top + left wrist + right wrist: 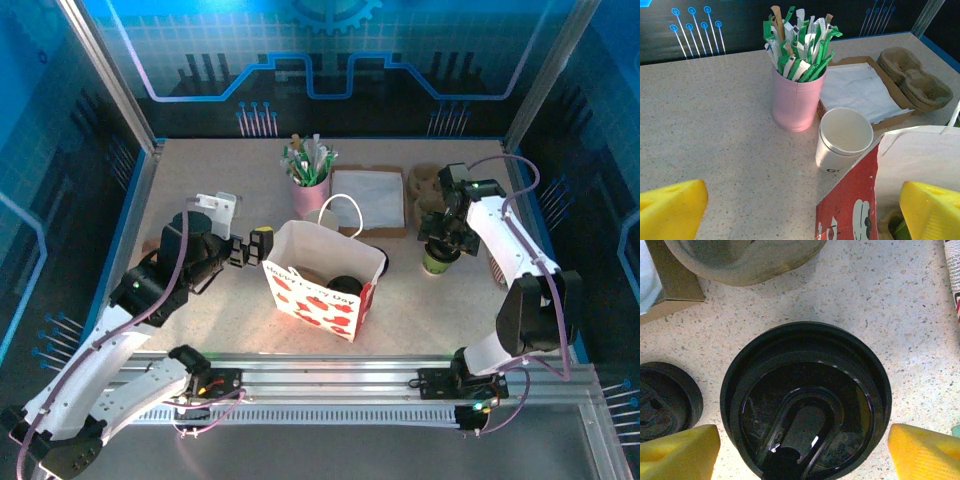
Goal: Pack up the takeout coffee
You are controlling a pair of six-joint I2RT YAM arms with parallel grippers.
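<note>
A white paper cup without a lid stands upright behind the bag (320, 285), next to the pink cup. My left gripper (802, 212) is open and hovers at the bag's left top corner. The red side of the bag (852, 200) lies between its yellow fingers. The takeout coffee, a cup with a black lid (805, 400), stands on the table at the right (437, 262). My right gripper (804, 440) reaches down over it. Its yellow fingers (680, 450) sit against both sides of the lid.
A pink cup of green-and-white sticks (310, 178), a napkin tray (368, 200) and pulp cup carriers (425, 185) line the back. A loose black lid (665, 397) lies by the lidded cup. Another dark lid (345, 286) shows inside the bag.
</note>
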